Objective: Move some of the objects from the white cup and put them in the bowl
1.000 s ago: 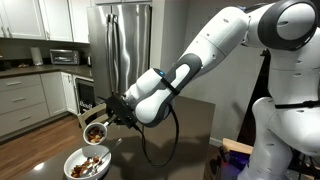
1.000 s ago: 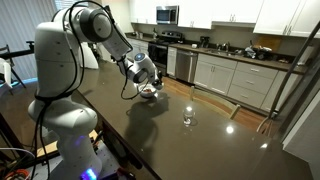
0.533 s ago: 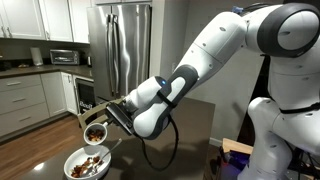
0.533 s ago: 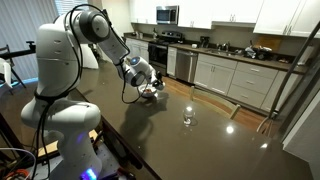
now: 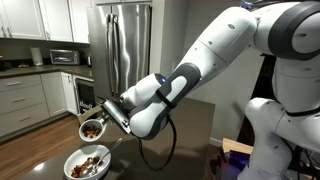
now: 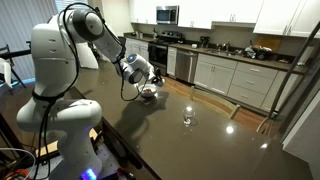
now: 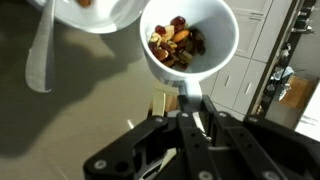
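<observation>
Cup point(image 7: 215, 55), bits point(image 7: 176, 45) inside, sits upper middle of the wrist view, its handle pinched in my gripper point(image 7: 190, 100). Bowl point(image 7: 112, 16) lies just up-left. In an exterior view, bowl point(image 5: 72, 168) sits below cup point(image 5: 88, 136), so I judge a tip that way.

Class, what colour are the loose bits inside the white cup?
The bits in the cup are reddish-brown and tan, clearest in the wrist view.

In your wrist view, the top edge cuts off most of the bowl point(image 7: 98, 14). In an exterior view, the white cup point(image 6: 150, 91) and the bowl are too small and blurred to tell apart.
</observation>
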{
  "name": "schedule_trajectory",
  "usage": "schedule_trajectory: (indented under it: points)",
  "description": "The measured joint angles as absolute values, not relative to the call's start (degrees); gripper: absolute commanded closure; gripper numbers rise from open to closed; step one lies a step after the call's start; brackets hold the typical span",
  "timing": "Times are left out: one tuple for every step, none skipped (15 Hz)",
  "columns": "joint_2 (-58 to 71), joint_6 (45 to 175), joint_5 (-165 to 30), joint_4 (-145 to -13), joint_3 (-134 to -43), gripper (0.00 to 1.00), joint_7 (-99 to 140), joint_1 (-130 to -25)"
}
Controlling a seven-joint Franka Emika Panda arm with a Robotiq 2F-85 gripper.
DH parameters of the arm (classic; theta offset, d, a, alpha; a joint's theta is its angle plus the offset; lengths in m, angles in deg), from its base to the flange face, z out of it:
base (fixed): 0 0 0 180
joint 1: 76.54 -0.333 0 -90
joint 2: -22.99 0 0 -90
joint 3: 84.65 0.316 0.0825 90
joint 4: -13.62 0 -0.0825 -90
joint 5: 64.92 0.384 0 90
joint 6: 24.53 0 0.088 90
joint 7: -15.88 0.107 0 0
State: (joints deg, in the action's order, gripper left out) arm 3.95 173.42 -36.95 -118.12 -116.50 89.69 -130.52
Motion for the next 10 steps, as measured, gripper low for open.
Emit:
schedule_trajectory:
  points:
    - [3.6,173.4,-36.4,-117.6,-118.9,0.94,89.5,-132.9]
    - [3.1,173.4,-35.9,-117.1,-121.1,0.94,89.5,-135.2]
    - [2.8,173.4,-35.6,-116.9,-122.9,0.94,89.5,-137.3]
    - [2.4,173.4,-35.5,-116.9,-124.2,0.94,89.5,-139.0]
    - [2.1,173.4,-35.5,-116.9,-125.2,0.94,89.5,-140.3]
    - [1.9,173.3,-35.4,-117.0,-125.8,0.94,89.5,-141.3]
    - [1.9,173.3,-35.4,-117.2,-125.9,0.94,89.5,-141.9]
    - [1.9,173.3,-35.4,-117.5,-126.0,0.94,89.5,-142.3]
    - [1.9,173.3,-35.4,-117.7,-126.1,0.94,89.5,-142.7]
    - [1.9,173.3,-35.4,-117.9,-126.4,0.94,89.5,-143.1]
